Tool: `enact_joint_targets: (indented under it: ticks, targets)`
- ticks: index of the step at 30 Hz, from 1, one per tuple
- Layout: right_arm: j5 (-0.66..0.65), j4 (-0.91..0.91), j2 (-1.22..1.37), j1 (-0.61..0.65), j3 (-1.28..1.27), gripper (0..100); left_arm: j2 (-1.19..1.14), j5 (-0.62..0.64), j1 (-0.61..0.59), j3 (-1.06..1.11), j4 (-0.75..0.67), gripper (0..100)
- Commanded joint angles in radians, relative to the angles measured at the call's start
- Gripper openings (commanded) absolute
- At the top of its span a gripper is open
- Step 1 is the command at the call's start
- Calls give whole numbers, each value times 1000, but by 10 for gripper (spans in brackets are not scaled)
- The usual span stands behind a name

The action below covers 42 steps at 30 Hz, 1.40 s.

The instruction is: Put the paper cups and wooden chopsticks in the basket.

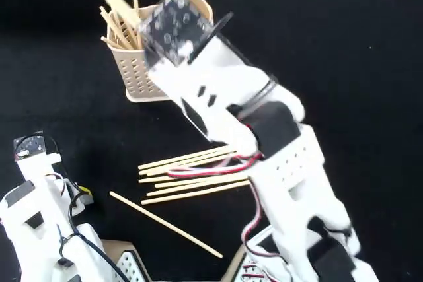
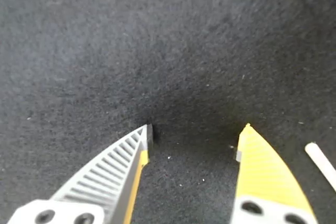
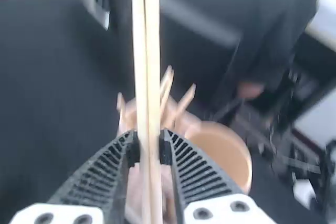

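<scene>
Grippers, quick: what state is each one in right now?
Left gripper: open, holding nothing.
Right gripper: closed on two wooden chopsticks over the basket.

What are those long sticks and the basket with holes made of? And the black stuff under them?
The chopsticks look like bare wood: pale tan, matte, thin and straight. The basket seems to be beige plastic, smooth, with a moulded grid of small holes. The table cover looks like black felt or similar cloth: fuzzy, dotted with lint.
</scene>
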<state>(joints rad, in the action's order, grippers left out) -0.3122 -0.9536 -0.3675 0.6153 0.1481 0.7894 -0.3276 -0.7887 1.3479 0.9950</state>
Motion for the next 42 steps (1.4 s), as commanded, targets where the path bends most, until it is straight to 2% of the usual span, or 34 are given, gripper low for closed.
enact_joint_targets:
  ticks: [1, 5, 12, 16, 23, 31, 36, 42]
  targets:
    - [121, 192, 99, 14, 110, 14, 2, 11, 18, 5, -17, 281]
    - [209, 413, 225, 11, 116, 14, 2, 11, 18, 5, -17, 281]
    - [207, 756, 395, 9, 122, 14, 2, 11, 18, 5, -17, 281]
    - [207, 847, 446, 6, 120, 14, 2, 11, 19, 5, -17, 281]
    - [210, 833, 559, -72, 85, 14, 2, 11, 21, 5, -17, 281]
    - [209, 690, 565, -71, -5, 24, 2, 11, 21, 5, -17, 281]
    - [209, 603, 562, -58, 5, 143, 2, 9, 21, 5, -17, 281]
    - [209, 479, 478, -26, 70, 148, 2, 9, 21, 5, -17, 281]
